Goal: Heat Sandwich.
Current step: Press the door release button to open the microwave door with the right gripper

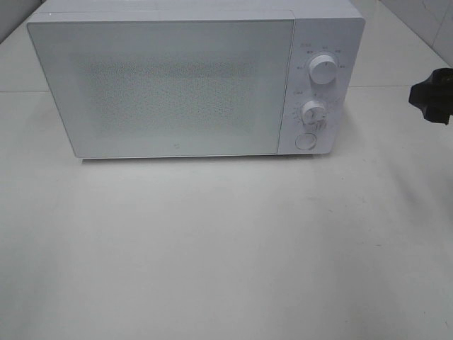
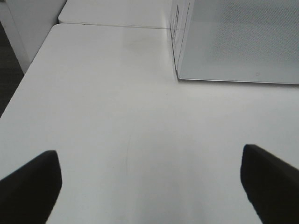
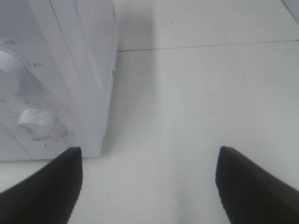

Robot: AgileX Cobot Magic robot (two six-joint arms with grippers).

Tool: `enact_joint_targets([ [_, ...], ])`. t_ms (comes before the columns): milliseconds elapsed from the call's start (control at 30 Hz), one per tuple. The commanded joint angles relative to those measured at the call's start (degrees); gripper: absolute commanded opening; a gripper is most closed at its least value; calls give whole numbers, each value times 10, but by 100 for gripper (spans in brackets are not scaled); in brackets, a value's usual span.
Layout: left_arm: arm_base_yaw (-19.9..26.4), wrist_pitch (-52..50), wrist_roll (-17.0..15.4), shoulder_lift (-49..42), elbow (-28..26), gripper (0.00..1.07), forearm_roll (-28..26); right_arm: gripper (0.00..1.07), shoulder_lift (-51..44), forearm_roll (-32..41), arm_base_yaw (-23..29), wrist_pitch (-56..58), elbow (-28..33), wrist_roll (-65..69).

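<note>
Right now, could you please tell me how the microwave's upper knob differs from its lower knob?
The upper knob looks somewhat larger than the lower knob. The upper knob has a few spaced labels around it, while the lower knob is ringed by close tick marks. Both are round and white, and both sit on the microwave panel, right of the closed door.

The microwave is white. Its door is pale grey with a fine dotted pattern, seemingly densest in the middle. The top knob and lower knob are white, ringed by small grey marks. The table is plain off-white. The left gripper and right gripper are black.
</note>
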Motion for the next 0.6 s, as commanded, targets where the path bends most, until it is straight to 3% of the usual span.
enact_joint_targets([
  [33, 1, -2, 1, -13, 2, 98, -7, 76, 23, 3, 9, -88, 25, -14],
  [267, 1, -2, 1, -13, 2, 98, -7, 76, 78, 49, 69, -209, 66, -56],
  [600, 1, -2, 1, -13, 2, 98, -7, 76, 176, 203, 205, -386, 91, -143],
])
